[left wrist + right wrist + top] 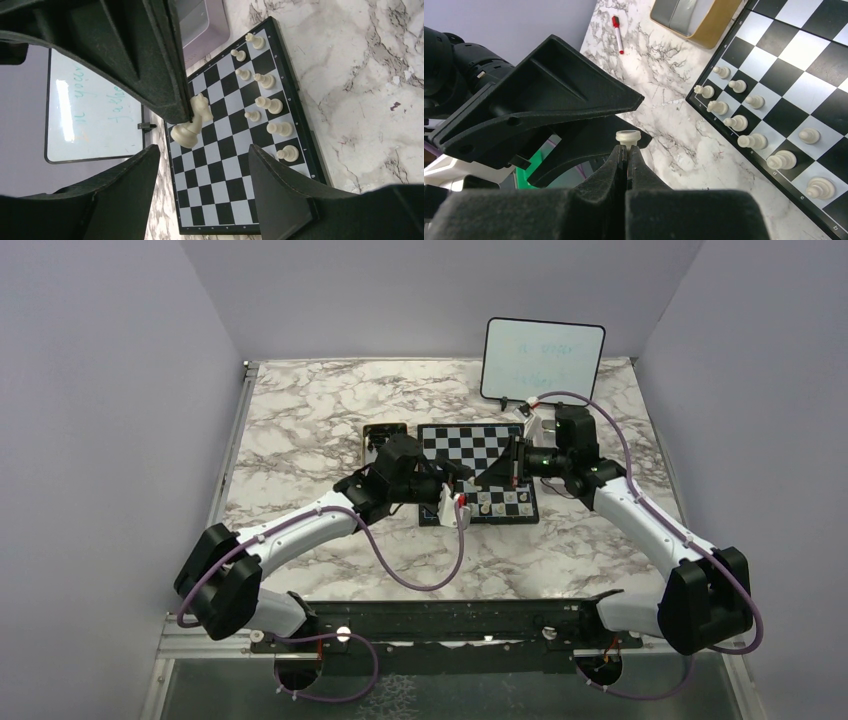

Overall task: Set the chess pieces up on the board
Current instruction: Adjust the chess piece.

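The board (478, 445) lies mid-table; it also shows in the left wrist view (235, 180). Several cream-white chess pieces (270, 105) stand in two rows along one edge, also seen in the right wrist view (744, 120). My right gripper (626, 150) is shut on a cream-white piece (628, 136), a knight (192, 122), and holds it above the board. My left gripper (202, 150) is open and empty, over the board's left part, facing the right gripper (512, 462). Black pieces lie in the gold-rimmed tray.
An upright whiteboard (543, 360) stands behind the board. A small gold-rimmed metal tray (383, 435) sits left of the board, also in the right wrist view (684, 17). A red marker (618, 34) lies on the marble table. Walls enclose three sides.
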`<state>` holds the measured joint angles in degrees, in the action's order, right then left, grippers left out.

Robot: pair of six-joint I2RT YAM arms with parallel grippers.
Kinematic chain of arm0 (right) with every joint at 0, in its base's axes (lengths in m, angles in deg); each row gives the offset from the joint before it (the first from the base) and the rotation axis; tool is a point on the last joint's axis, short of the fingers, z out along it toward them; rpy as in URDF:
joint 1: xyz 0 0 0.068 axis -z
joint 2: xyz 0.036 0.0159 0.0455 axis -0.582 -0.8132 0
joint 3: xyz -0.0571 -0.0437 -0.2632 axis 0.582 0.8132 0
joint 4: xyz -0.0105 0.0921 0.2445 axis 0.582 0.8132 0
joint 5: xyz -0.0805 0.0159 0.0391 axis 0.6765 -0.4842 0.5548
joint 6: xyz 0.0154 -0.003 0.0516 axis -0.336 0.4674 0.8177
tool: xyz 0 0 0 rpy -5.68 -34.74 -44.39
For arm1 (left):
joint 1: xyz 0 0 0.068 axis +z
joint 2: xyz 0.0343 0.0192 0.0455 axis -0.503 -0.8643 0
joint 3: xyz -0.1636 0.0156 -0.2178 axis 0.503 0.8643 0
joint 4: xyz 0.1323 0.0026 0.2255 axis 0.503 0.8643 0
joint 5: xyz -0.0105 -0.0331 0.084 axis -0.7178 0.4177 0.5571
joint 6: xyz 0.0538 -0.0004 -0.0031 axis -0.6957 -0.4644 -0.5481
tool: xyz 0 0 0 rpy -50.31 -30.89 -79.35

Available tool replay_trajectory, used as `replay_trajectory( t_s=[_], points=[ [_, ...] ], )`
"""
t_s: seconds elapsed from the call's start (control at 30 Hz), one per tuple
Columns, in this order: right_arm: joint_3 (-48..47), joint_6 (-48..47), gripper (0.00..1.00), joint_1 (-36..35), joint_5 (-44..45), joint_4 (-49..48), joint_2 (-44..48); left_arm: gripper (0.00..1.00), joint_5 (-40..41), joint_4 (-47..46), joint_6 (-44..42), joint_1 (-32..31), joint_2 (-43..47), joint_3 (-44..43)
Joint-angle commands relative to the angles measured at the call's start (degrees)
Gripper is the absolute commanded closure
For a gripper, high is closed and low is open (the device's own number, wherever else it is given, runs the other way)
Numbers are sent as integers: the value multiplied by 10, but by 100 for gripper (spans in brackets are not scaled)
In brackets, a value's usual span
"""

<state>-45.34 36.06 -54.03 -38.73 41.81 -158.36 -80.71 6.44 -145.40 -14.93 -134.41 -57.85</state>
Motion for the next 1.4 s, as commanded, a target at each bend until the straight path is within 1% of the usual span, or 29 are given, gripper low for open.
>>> replay_trajectory(
  t_s=[0.0,0.3,0.43,0.63,0.87,1.37],
  points=[
    [9,13,98,-6,-22,-27,11,35,6,-43,47,-3,-8,-20],
    [19,19,98,-10,-25,-36,12,47,-7,-47,53,-3,-10,-18],
    [23,19,98,-10,-24,-39,10,54,-12,-47,59,-3,-14,-19],
    [29,24,98,-11,-24,-49,9,61,-16,-47,69,-3,-15,-19],
    [34,26,98,-11,-22,-54,-1,61,-18,-47,68,-3,-14,-13],
    [38,34,98,-12,-22,-63,-11,60,-29,-8,8,-4,-17,-20]
  ],
)
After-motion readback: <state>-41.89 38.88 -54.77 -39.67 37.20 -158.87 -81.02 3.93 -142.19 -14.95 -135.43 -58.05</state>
